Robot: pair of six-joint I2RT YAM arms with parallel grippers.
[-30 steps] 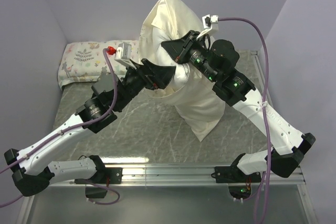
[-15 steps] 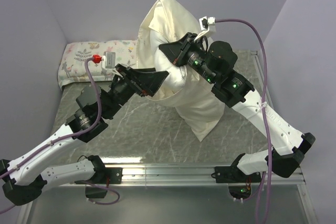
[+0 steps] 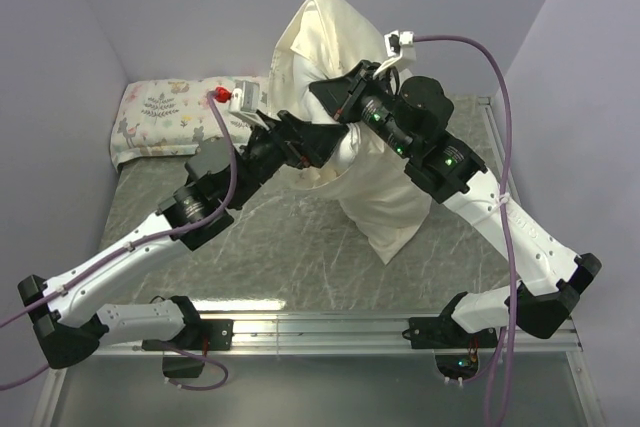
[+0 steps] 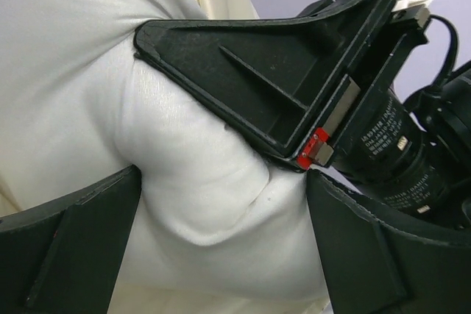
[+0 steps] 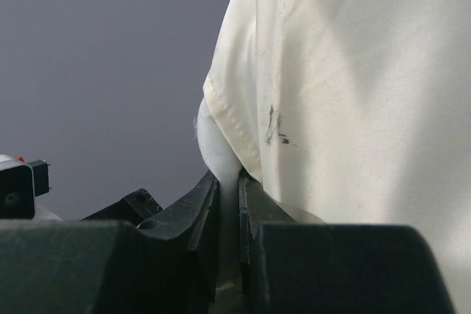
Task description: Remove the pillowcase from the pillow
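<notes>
Right gripper (image 5: 229, 182) pinching one pillow (image 4: 206, 204), one pillowcase (image 5: 353, 71)

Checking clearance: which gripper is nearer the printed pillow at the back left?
Left. The left gripper is to the right of the printed pillow, open around the white pillow. The right gripper is farther right, pinching that white pillow.
</notes>
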